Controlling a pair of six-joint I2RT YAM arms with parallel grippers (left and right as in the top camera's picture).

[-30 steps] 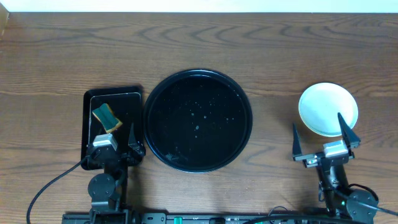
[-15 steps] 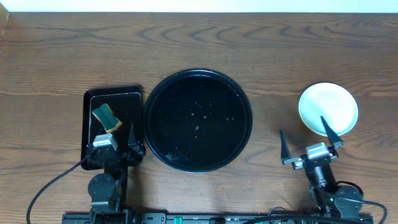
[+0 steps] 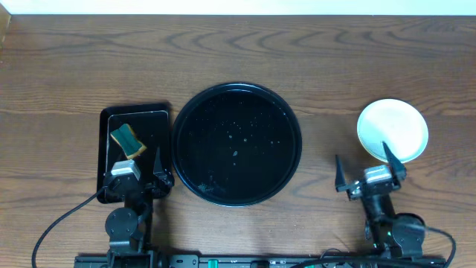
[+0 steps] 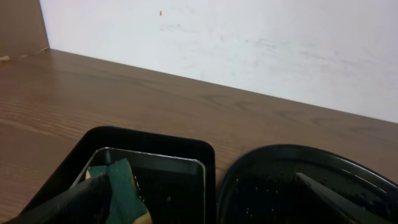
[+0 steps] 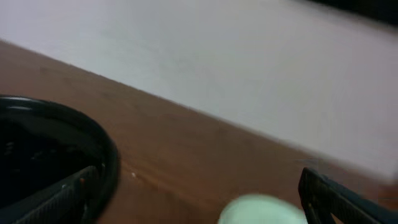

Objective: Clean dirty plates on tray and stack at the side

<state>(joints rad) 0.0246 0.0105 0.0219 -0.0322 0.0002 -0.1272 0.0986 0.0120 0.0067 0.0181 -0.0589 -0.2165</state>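
Observation:
The large round black tray (image 3: 236, 143) sits mid-table with only water drops on it; no plate lies on it. It also shows in the left wrist view (image 4: 292, 183) and the right wrist view (image 5: 50, 143). The plates (image 3: 393, 129) lie stacked at the right side of the table; only the pale top one shows, blurred in the right wrist view (image 5: 264, 211). My right gripper (image 3: 366, 165) is open and empty just in front of the stack. My left gripper (image 3: 140, 165) is open and empty at the front of the rectangular tray.
A smaller rectangular black tray (image 3: 108, 149) lies left of the round one, holding a green and yellow sponge (image 3: 127, 138), also seen in the left wrist view (image 4: 124, 190). A white wall runs along the table's far edge.
My right gripper has drawn back from the plate stack toward the front and left, staying open. The left arm has not moved.

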